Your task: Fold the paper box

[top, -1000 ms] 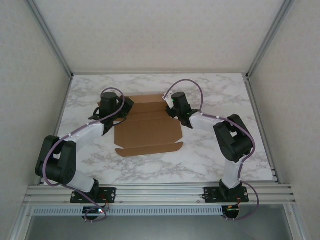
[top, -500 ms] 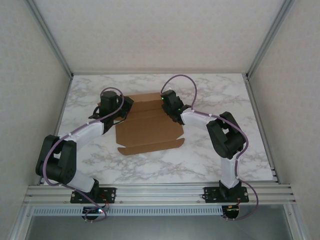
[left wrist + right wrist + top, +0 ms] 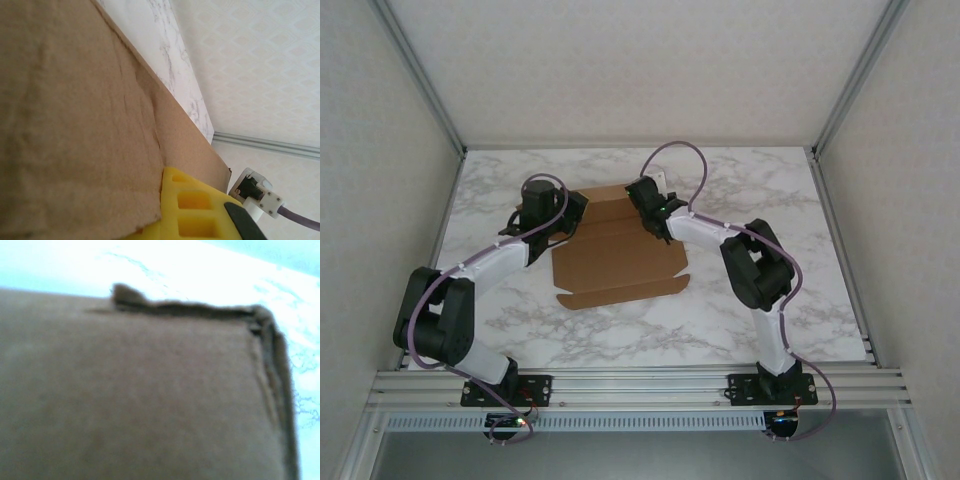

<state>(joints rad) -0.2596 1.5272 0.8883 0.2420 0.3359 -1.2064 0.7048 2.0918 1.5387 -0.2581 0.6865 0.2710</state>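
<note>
White marble-patterned surface [image 3: 800, 300], seen from above, carries the paper box [image 3: 615, 262]. It is a brown die-cut sheet lying mostly flat at mid-depth, slightly left of centre, with its tabbed front flap toward the arm bases and its creased rear panels toward the back wall. Both arms reach inward to the sheet's far half, one per side. By judgement, this lets one side be anchored while the other is worked along its crease. Left gripper [image 3: 570, 213] sits at the sheet's left edge; right gripper [image 3: 642, 200] sits at the far right corner. The overhead view gives this layout but not the contact at the fingers.

Left wrist view supplies that contact. Cardboard lies flush against a yellow pad [image 3: 192, 207], and the opposing finger is presumably behind the sheet. This gripper therefore reads as closed on a side flap of the box, probably to keep it raised or steady. A white connector [image 3: 260, 195] with its cable, likely the other arm's, appears beyond the cardboard edge, which suggests the two wrists are close together.

Right wrist view is blurred. It shows a doubled corner [image 3: 262, 325] of cardboard very near the lens, with bright surface beyond. How wide that gripper stands, and whether it clamps anything, cannot be told from this view or from above.
</note>
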